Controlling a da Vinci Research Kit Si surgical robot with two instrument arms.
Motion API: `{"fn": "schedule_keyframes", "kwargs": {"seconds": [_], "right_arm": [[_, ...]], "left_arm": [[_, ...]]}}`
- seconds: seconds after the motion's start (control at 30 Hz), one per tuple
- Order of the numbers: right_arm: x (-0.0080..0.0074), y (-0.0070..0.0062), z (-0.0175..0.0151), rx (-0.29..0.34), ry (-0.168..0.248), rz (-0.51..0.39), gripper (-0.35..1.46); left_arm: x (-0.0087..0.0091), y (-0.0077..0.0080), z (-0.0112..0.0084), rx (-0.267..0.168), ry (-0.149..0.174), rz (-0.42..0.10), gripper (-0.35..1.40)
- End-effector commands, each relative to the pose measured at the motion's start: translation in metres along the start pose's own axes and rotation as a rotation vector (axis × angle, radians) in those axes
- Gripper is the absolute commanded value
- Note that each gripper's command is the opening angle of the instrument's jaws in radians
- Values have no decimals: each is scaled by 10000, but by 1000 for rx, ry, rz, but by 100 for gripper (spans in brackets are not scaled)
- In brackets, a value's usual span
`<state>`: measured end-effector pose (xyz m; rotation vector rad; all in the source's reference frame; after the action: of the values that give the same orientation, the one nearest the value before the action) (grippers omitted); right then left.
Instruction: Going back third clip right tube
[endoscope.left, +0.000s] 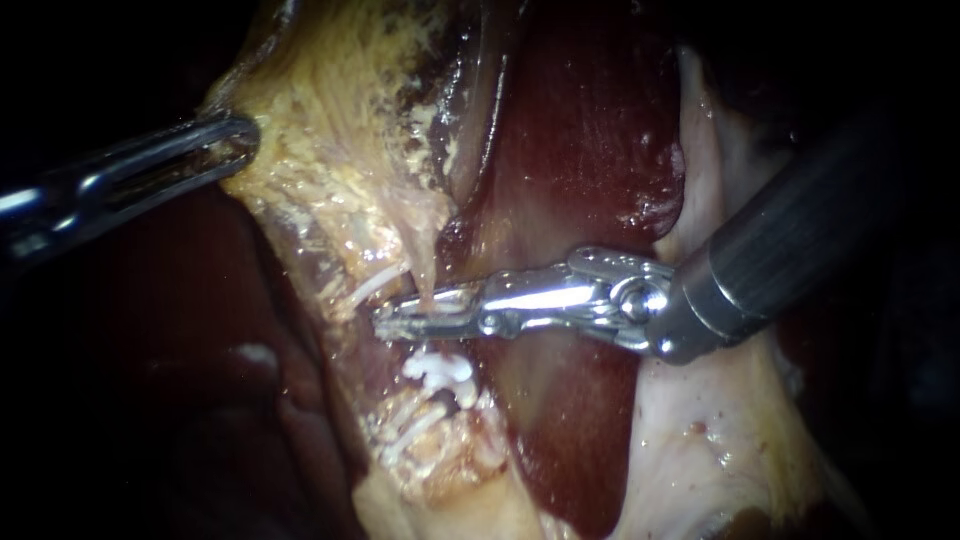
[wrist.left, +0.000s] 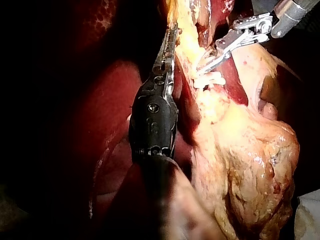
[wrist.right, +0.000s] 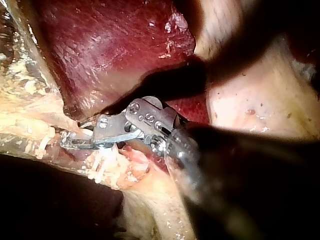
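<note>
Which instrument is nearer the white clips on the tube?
Right. The right instrument is just beside the white clips; the left instrument is far off, gripping yellowish tissue.

Liver (endoscope.left: 590, 130): deep red-brown, glossy, with faint paler streaks. In the right wrist view it is brighter red with fine white flecks.
Fatty tissue (endoscope.left: 330, 120): yellow to cream with a fibrous streaked pattern, and brown-black speckling on the edge toward the liver. In the left wrist view it is mottled yellow-orange.
Tube (endoscope.left: 428, 275): pale pink-tan, wet sheen.
Clips (endoscope.left: 440, 368): white.
Pale membrane (endoscope.left: 700, 440): off-white to pinkish, with scattered small red spots.
Left instrument (endoscope.left: 240, 140): silver-grey metal with a dark slot. In the left wrist view its wrist housing is black.
Right instrument (endoscope.left: 400, 318): bright polished silver tip, dark grey shaft.
</note>
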<state>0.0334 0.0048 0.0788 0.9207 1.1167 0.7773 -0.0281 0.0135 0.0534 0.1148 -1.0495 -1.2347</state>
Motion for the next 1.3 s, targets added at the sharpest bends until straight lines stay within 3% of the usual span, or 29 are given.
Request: {"fn": "schedule_keyframes", "kwargs": {"seconds": [0.03, 0.3, 0.43, 0.47, 0.8, 0.97, 1.13, 1.3], "right_arm": [[0, -1, 0, 0, 0, 0, -35], [0, -2, -2, 2, -1, 6, -33], [8, -5, -4, -26, 13, -7, 46], [10, -5, -5, -32, 21, -12, 52], [14, -1, -7, -65, 44, -110, 60], [9, -9, -4, -40, 30, -125, 60], [9, -10, -17, -33, 19, -259, 60], [9, -14, -51, -21, 7, -416, 60]], "left_arm": [[0, 0, 0, 1, 0, 0, -35], [0, 1, 1, -2, -1, 0, -35], [0, 1, 0, -2, -1, 0, -35], [0, 1, 0, -2, -1, 0, -35], [0, 1, -1, -2, -1, 1, -35], [0, 1, -2, -2, -1, 1, -35], [0, 1, -2, -2, -1, 1, -35], [0, 1, -3, -2, -1, 1, -35]]}}
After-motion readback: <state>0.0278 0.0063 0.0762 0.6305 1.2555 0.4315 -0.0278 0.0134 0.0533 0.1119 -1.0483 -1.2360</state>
